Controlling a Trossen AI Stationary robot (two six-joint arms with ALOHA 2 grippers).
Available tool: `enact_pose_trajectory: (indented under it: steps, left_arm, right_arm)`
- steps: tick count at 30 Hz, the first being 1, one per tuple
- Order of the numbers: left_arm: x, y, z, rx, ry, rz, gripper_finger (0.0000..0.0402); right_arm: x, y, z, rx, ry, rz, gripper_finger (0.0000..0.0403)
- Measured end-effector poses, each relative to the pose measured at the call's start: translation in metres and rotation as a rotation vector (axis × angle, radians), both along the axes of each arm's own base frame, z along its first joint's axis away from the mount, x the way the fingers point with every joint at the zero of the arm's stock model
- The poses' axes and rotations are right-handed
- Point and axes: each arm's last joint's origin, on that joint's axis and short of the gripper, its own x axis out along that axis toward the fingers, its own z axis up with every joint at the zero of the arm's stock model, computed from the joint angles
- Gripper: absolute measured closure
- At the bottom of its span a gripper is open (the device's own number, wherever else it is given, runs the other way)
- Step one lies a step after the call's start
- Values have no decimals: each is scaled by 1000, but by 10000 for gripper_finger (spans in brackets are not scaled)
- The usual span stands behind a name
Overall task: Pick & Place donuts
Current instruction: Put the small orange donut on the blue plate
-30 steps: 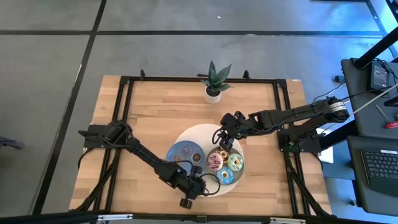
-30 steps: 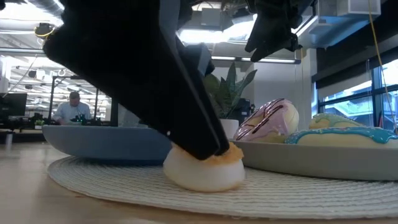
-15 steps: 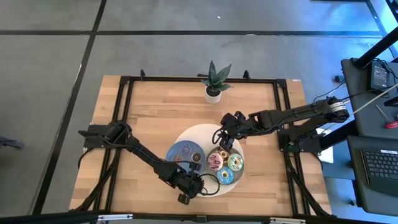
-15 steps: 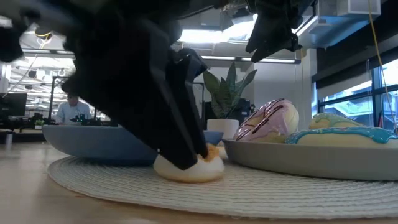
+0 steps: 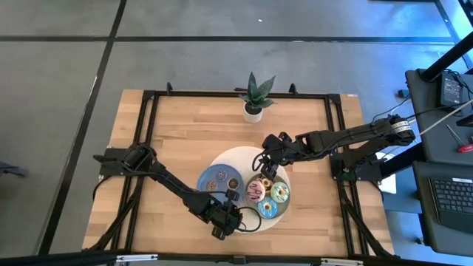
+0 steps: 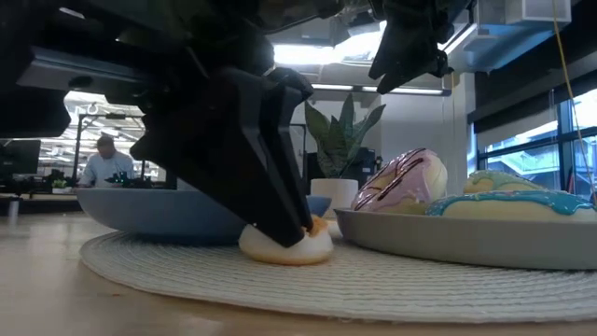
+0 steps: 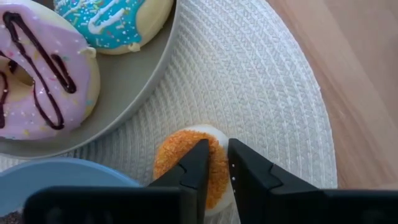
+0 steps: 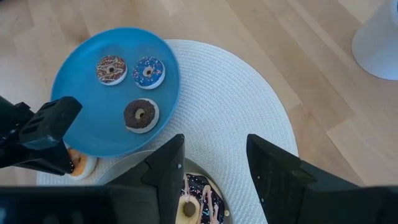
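Note:
An orange mini donut (image 7: pixel 183 165) lies on the white woven mat (image 7: pixel 261 93), between the blue plate (image 8: pixel 81 124) and the grey plate (image 7: pixel 146 81). My left gripper (image 7: pixel 216 152) is down on it, its fingers almost together. The blue plate carries three mini donuts (image 8: pixel 140 115). The grey plate carries the pink (image 7: pixel 37 81), blue (image 7: pixel 118 18) and green (image 5: pixel 280 192) donuts. My right gripper (image 8: pixel 214 180) hangs open and empty above the grey plate's far side (image 5: pixel 266 167). My left gripper has its two fingertips (image 7: pixel 200 154) on the orange mini donut's top, near its side toward the mat's edge (image 7: pixel 214 177). The fingers slant down from above. They hide the hole, so a pinch cannot be told from a press. The donut rests flat on the mat (image 6: pixel 284 245).
A potted plant (image 5: pixel 253 100) stands at the table's far edge. Bare wooden table (image 5: pixel 177 133) lies around the mat, inside a black frame (image 5: pixel 148 148). A person (image 6: pixel 105 161) sits in the room behind.
My left gripper has gone a little toward the table's far edge and the blue plate. The orange mini donut has slid with it along the mat, away from the near edge, and now lies flat.

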Motion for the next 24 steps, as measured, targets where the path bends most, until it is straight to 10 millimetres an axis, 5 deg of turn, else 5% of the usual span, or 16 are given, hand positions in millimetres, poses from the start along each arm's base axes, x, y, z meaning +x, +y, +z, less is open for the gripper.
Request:
enact_pose_trajectory:
  steps: [14, 24]
  left_arm:
    - [2, -1, 3, -27, -7, 15, 396]
    - [3, -1, 35, -16, 3, 45, 398]
  right_arm:
    - [0, 0, 0, -1, 1, 0, 228]
    - [-1, 0, -1, -1, 11, -2, 228]
